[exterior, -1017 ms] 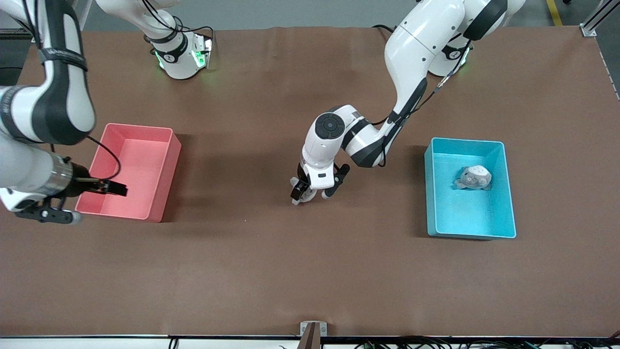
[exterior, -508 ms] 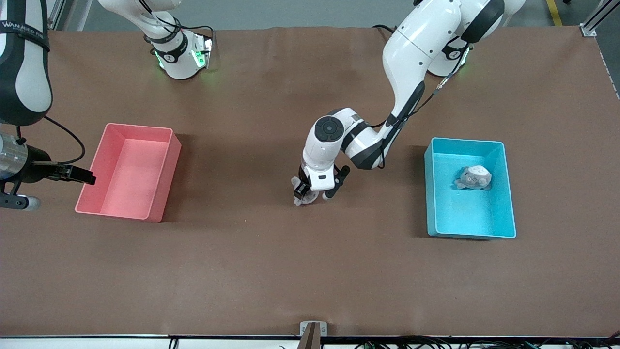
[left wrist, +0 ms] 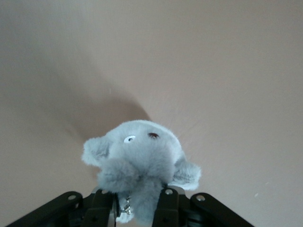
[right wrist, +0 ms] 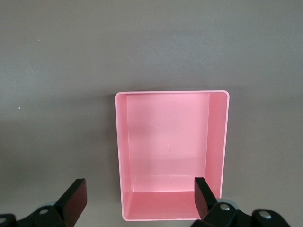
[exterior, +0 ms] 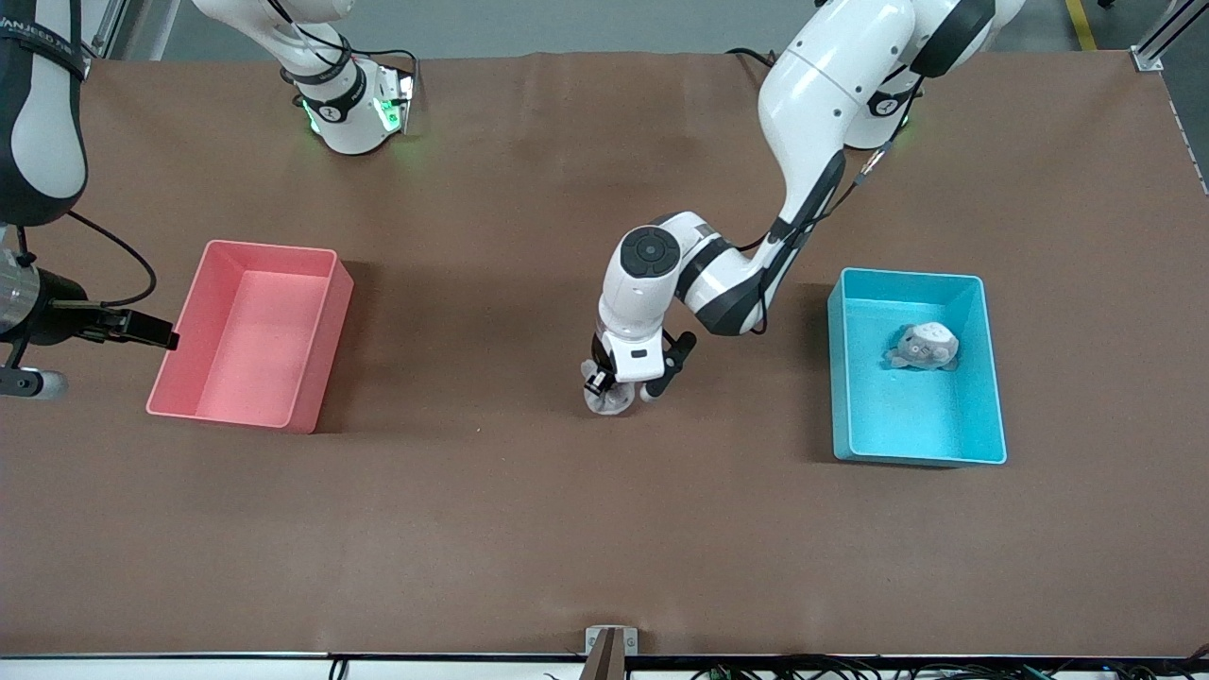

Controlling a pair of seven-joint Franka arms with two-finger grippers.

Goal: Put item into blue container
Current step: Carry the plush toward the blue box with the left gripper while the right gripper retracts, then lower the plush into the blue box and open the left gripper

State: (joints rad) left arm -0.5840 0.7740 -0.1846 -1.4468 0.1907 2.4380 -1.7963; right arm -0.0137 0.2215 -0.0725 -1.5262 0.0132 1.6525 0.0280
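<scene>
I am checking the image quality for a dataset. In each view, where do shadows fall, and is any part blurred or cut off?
Front view: soft shadows beside the pink bin and the blue container; the right arm is cut off at the frame edge. Left wrist view: the gray plush toy casts a diffuse shadow on the table; the left gripper is cropped. Right wrist view: even light, fingers cropped.

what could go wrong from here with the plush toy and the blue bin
1. The left pincer pinches the grey plush toy only at its lower edge, with most of the body sticking out; soft fur may slip free during the carry.
2. The blue bin already holds another plush toy, so a drop there could land on top of it and tumble.
3. The right pincer waits open over the pink bin, no risk.
</scene>
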